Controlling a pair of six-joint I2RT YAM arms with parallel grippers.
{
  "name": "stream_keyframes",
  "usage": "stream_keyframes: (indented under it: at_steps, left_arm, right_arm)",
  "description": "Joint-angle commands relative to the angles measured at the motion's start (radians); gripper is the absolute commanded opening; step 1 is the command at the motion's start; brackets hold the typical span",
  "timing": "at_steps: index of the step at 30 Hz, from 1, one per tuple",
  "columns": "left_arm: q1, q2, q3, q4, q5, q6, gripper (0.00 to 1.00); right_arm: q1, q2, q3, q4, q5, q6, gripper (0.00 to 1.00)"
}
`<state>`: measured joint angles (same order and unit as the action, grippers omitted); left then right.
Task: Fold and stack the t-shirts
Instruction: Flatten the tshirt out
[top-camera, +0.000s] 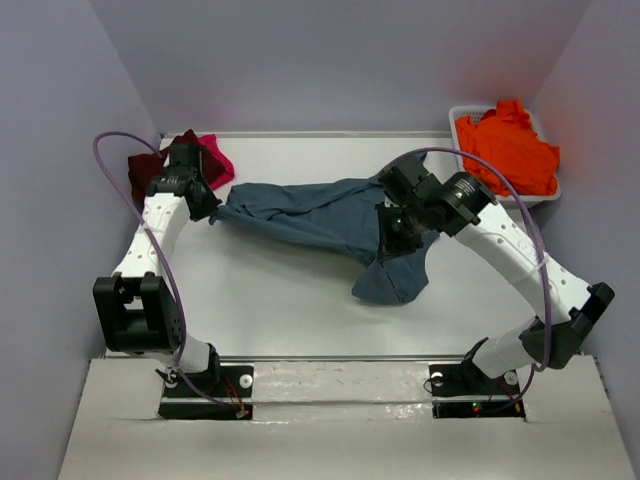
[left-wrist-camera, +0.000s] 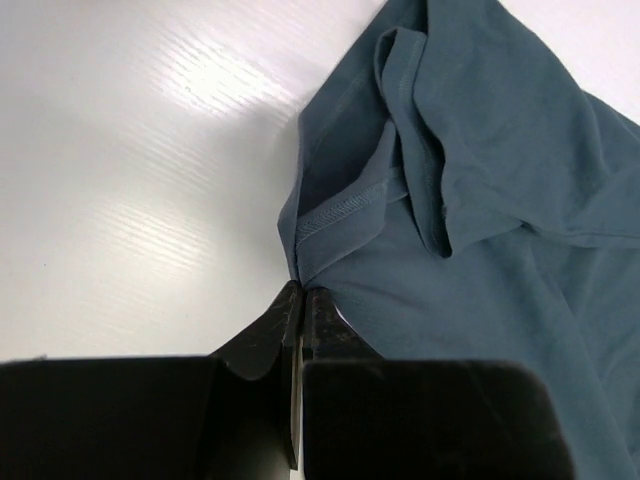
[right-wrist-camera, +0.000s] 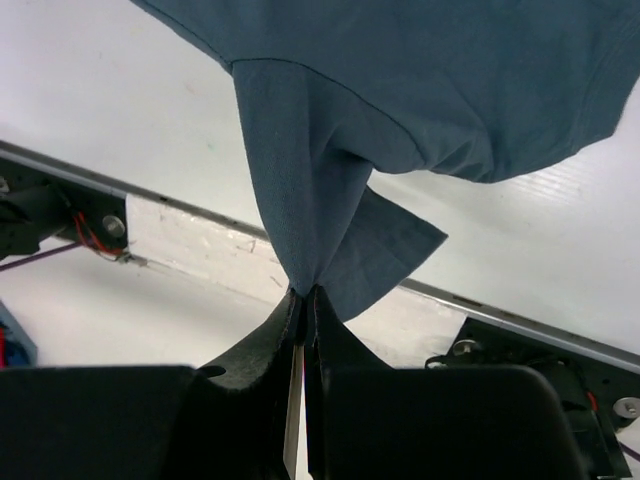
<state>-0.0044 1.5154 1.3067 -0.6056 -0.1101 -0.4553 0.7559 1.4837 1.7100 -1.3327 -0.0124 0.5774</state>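
A slate teal-blue t-shirt (top-camera: 310, 215) stretches across the middle of the table between both arms. My left gripper (top-camera: 212, 213) is shut on the shirt's left edge, pinching cloth (left-wrist-camera: 320, 250) at the fingertips (left-wrist-camera: 301, 292). My right gripper (top-camera: 395, 235) is shut on a bunched corner of the same shirt (right-wrist-camera: 330, 170), lifted above the table with cloth hanging from it. A dark maroon t-shirt (top-camera: 143, 170) and a bright pink t-shirt (top-camera: 215, 160) lie crumpled at the far left corner. A vivid orange t-shirt (top-camera: 508, 145) fills the tub at the far right.
A white plastic tub (top-camera: 548, 196) stands at the far right corner against the wall. Grey walls close in the table on the left, back and right. The arm bases (top-camera: 205, 385) sit at the near edge.
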Motion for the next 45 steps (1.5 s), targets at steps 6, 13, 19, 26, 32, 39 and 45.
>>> stream_keyframes:
  at_steps: [6,13,19,26,32,39,45]
  left_arm:
    - [0.003,-0.158,-0.098,-0.072,0.061,-0.008,0.06]
    - [0.003,-0.253,-0.159,-0.109,0.104,-0.016,0.06]
    - [0.003,-0.340,-0.234,-0.141,0.104,-0.028,0.06]
    - [0.003,-0.405,-0.261,-0.164,0.150,-0.042,0.50]
    - [0.003,-0.435,-0.244,-0.164,0.144,-0.034,0.76]
    - [0.003,-0.426,-0.256,-0.094,0.220,-0.014,0.77]
    - [0.003,-0.336,-0.268,-0.030,0.314,-0.002,0.72]
  right_arm:
    - [0.003,-0.250,-0.246,-0.155,-0.259,0.079,0.07]
    - [0.003,-0.384,-0.383,-0.155,-0.466,0.162,0.07]
    - [0.003,-0.457,-0.455,-0.154,-0.569,0.190,0.07]
    - [0.003,-0.453,-0.460,-0.148,-0.643,0.165,0.29]
    - [0.003,-0.412,-0.392,-0.126,-0.647,0.160,0.66]
    - [0.003,-0.283,-0.270,-0.126,-0.352,0.197,0.66]
    - [-0.059,-0.174,-0.282,0.062,-0.206,0.228,0.60]
